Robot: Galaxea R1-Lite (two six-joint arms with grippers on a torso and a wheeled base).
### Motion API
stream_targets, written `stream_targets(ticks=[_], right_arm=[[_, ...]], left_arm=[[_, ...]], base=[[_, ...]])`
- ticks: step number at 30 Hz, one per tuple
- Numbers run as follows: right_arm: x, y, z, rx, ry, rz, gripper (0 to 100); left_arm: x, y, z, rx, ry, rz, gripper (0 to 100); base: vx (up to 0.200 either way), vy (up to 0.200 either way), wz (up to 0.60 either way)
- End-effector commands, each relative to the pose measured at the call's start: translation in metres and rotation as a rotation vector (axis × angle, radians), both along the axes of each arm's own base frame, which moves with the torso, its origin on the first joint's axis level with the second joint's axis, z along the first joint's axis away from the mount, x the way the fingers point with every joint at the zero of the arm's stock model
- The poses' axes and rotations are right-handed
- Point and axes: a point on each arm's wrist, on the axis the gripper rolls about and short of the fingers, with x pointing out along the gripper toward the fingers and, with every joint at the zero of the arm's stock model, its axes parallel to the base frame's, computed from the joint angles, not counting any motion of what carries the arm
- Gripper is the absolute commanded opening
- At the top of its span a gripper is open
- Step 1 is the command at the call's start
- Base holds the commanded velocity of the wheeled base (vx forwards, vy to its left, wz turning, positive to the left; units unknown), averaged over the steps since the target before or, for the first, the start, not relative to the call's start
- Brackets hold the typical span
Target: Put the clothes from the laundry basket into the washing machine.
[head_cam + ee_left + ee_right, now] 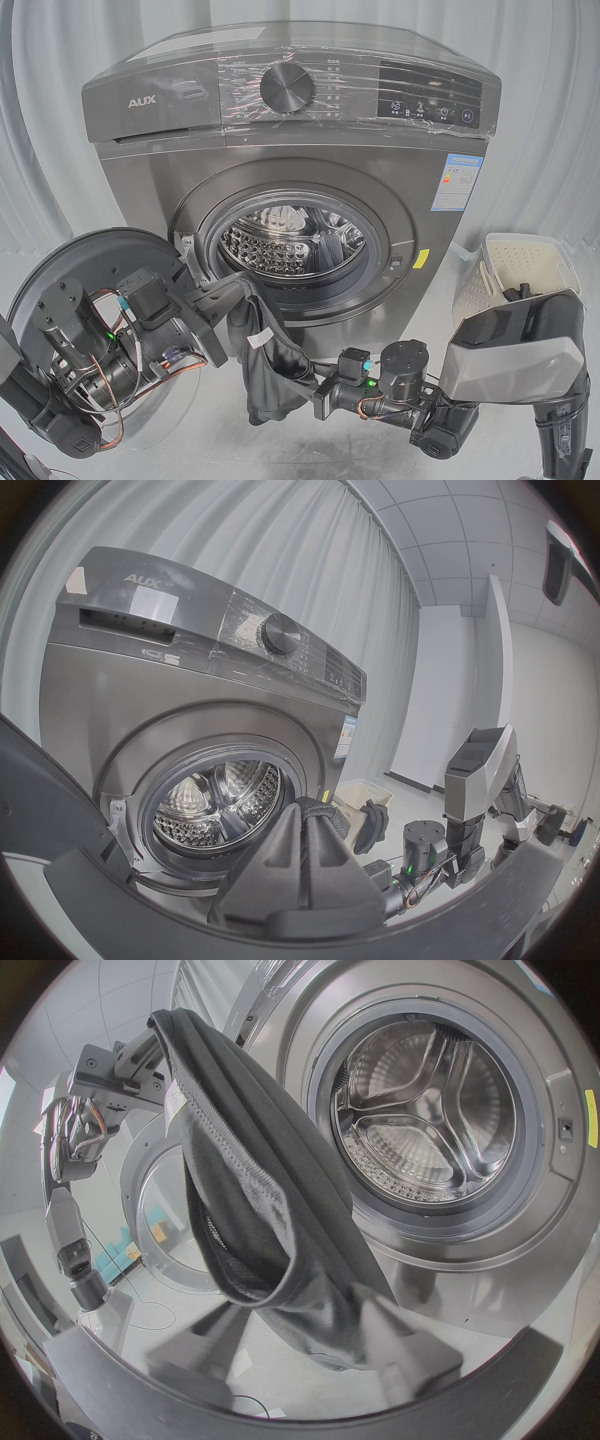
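Garment (265,356) pinched in left fingers (222,294) before washing machine (287,156)

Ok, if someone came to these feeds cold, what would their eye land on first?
The dark garment hanging from the shut left gripper, just before the washing machine's open mouth, with its lower part drawn across to the right gripper. Next comes the shiny drum behind it, with the door swung out to the robot's left. The laundry basket stands at the right with another dark piece in it.
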Motion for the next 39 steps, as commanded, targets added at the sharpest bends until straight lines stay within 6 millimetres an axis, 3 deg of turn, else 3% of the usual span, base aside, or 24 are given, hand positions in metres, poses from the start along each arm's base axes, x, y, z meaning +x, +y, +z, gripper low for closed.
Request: stream_targets(ticks=[1,4,8,9,10,11,12,15,16,17,18,20,23,27,39], right_arm=[[-0.001,0.0,0.0,0.002,-0.003,0.001,0],[-0.001,-0.002,0.003,0.005,-0.009,-0.007,0],[-0.012,-0.018,0.038,0.042,-0.045,-0.02,0],[-0.012,-0.019,0.039,0.043,-0.046,-0.022,0],[-0.017,-0.027,0.054,0.061,-0.067,-0.04,0],[-0.017,-0.027,0.054,0.061,-0.067,-0.04,0],[-0.023,-0.038,0.071,0.08,-0.091,-0.067,0],[-0.036,-0.054,0.093,0.108,-0.125,-0.095,0],[-0.036,-0.054,0.093,0.108,-0.125,-0.095,0],[-0.046,-0.075,0.102,0.102,-0.133,-0.135,0],[-0.049,-0.081,0.106,0.105,-0.137,-0.149,0],[-0.05,-0.084,0.107,0.105,-0.138,-0.154,0],[-0.056,-0.103,0.125,0.144,-0.183,-0.199,0],[-0.049,-0.111,0.131,0.157,-0.209,-0.238,0],[-0.046,-0.111,0.175,0.286,-0.354,-0.281,0]], left_arm=[[0.001,0.0,-0.001,0.002,0.001,0.001,0],[0.002,0.002,-0.001,0.003,0.004,0.009,0],[0.004,0.004,-0.001,0.001,0.008,0.022,0],[0.004,0.005,-0.001,0.001,0.008,0.024,0],[0.006,0.008,-0.001,0.001,0.006,0.041,0],[0.006,0.008,-0.001,0.001,0.006,0.041,0],[0.006,0.009,-0.001,-0.001,0.005,0.045,0],[0.006,0.01,0.0,-0.001,0.002,0.049,0],[0.007,0.012,0.0,-0.002,0.0,0.058,0],[0.008,0.014,0.001,0.0,-0.002,0.064,0],[0.008,0.015,0.001,0.0,-0.002,0.067,0],[0.008,0.015,0.001,-0.001,-0.003,0.069,0],[0.007,0.017,0.003,-0.007,-0.008,0.073,0],[0.003,0.02,0.005,-0.008,-0.016,0.074,0],[-0.002,0.031,0.006,-0.007,-0.019,0.095,0]], base=[[0.0,0.0,0.0],[0.0,0.0,0.0],[0.0,0.0,0.0],[0.0,0.0,0.0],[0.0,0.0,0.0],[0.0,0.0,0.0],[0.0,0.0,0.0],[0.0,0.0,0.0],[0.0,0.0,0.0],[0.0,0.0,0.0],[0.0,0.0,0.0],[0.0,0.0,0.0],[0.0,0.0,0.0],[0.0,0.0,0.0],[0.0,0.0,0.0]])
